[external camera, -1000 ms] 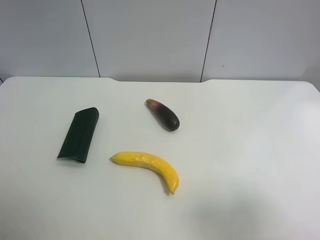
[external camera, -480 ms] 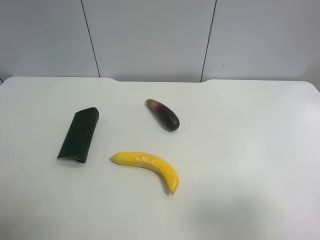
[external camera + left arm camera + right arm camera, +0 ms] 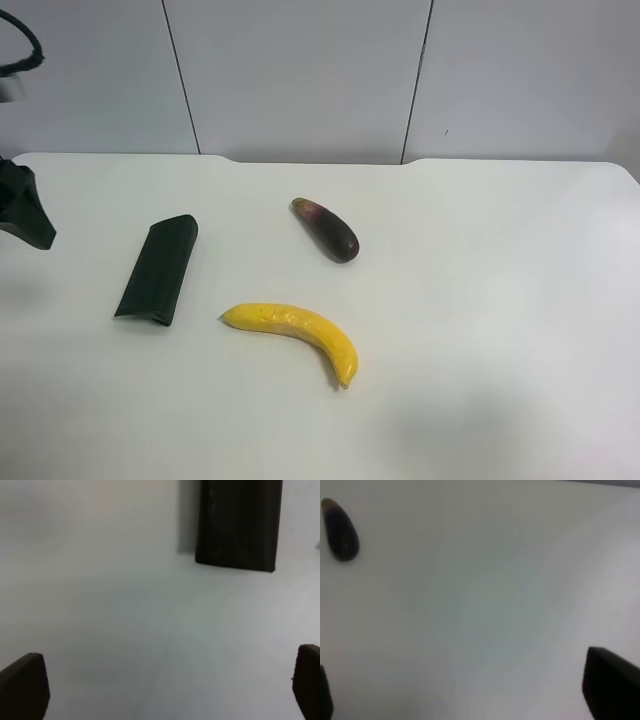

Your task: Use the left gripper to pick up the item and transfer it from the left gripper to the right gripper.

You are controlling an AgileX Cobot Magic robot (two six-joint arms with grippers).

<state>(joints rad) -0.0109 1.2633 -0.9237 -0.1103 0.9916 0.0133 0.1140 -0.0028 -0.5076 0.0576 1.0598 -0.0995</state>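
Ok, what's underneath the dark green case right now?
The dark green case lies flat on the white table, with nothing poking out around it. The spot beneath is hidden by the case itself.

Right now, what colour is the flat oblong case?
The flat oblong case is dark green, clearest in the exterior high view.

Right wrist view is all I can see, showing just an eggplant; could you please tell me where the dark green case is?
Observer: The dark green case lies flat on the table, with nothing gripping it.
Operator: Thank you; is the left tool near it?
Observer: The left tool is open, and the case is ahead of its fingertips, not between them.
Operator: Is anything else nearby?
Observer: A yellow banana lies beside the case, apart from it.
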